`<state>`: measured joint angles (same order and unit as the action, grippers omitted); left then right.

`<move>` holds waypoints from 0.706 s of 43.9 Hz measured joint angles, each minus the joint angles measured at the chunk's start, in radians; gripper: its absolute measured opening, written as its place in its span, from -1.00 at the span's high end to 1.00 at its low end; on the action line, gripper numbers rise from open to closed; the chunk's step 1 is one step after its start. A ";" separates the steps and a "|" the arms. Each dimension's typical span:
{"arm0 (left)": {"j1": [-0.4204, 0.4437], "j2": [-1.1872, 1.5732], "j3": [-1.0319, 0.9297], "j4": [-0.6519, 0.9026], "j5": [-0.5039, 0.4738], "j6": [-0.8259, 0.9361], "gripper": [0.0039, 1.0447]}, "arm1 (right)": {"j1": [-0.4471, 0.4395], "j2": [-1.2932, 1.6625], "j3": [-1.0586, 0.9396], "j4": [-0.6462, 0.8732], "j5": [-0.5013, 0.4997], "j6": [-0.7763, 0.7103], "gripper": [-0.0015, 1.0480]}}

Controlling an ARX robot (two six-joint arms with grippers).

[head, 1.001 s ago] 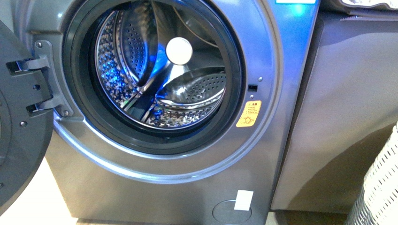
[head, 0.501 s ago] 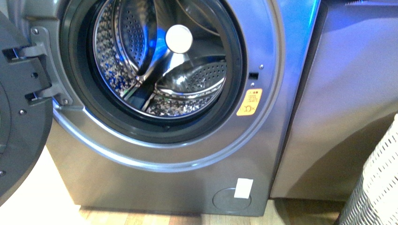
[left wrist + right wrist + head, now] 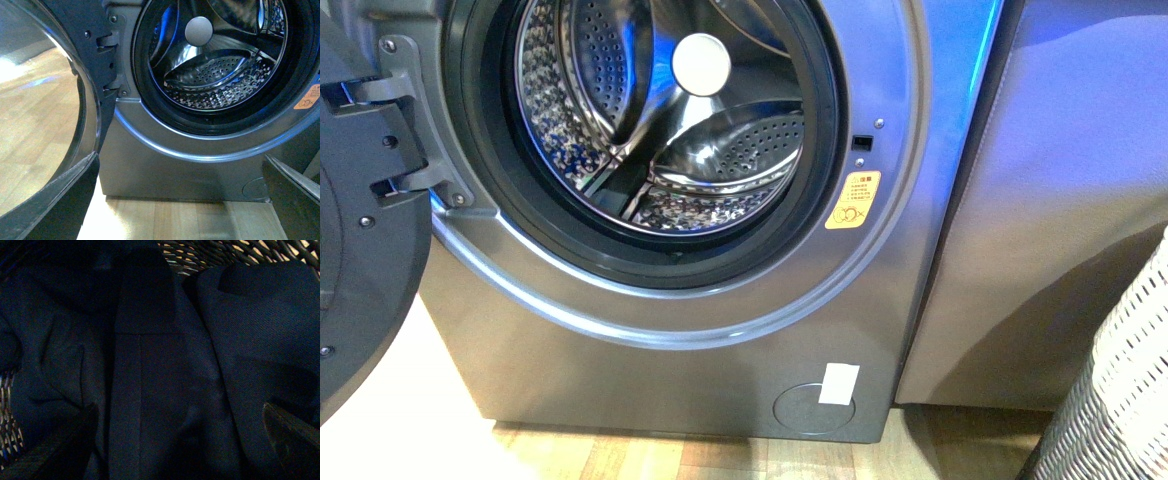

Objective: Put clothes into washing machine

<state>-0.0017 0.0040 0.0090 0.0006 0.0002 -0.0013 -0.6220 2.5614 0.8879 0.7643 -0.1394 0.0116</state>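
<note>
The washing machine (image 3: pixel 670 370) fills the front view, its door (image 3: pixel 360 250) swung open to the left and its steel drum (image 3: pixel 720 150) empty. A yellow sticker (image 3: pixel 852 200) and a white tag (image 3: pixel 838 383) mark its front. Neither arm shows there. In the left wrist view my left gripper (image 3: pixel 185 200) hangs open and empty, low in front of the washing machine (image 3: pixel 190 170), beside the open door (image 3: pixel 45 115). The navy clothes (image 3: pixel 150 370) lie crumpled in the right wrist view. My right gripper (image 3: pixel 177 440) is open just above them, holding nothing.
A grey-brown cabinet (image 3: pixel 1060 200) stands right of the machine. The white woven basket (image 3: pixel 1120 390) is at the lower right; its weave (image 3: pixel 210 252) rims the clothes in the right wrist view. Pale wooden floor (image 3: pixel 650 455) runs along the machine's base.
In the front view the machine has slid upward in the picture and a strip of wooden floor has come into sight below it. The drum stays empty.
</note>
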 joint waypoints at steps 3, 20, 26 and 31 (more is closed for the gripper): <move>0.000 0.000 0.000 0.000 0.000 0.000 -0.88 | 0.011 0.040 0.036 0.001 0.011 0.011 -0.86; 0.000 0.000 0.000 0.000 0.000 0.000 -0.88 | 0.089 0.182 0.203 -0.055 0.042 0.054 -0.86; 0.000 0.000 0.000 0.000 0.000 0.000 -0.88 | 0.100 0.235 0.249 -0.051 0.045 0.056 -0.86; 0.000 0.000 0.000 0.000 0.000 0.000 -0.88 | 0.103 0.269 0.282 -0.051 0.045 0.056 -0.86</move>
<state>-0.0017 0.0040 0.0090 0.0006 0.0002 -0.0017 -0.5194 2.8304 1.1702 0.7132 -0.0940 0.0677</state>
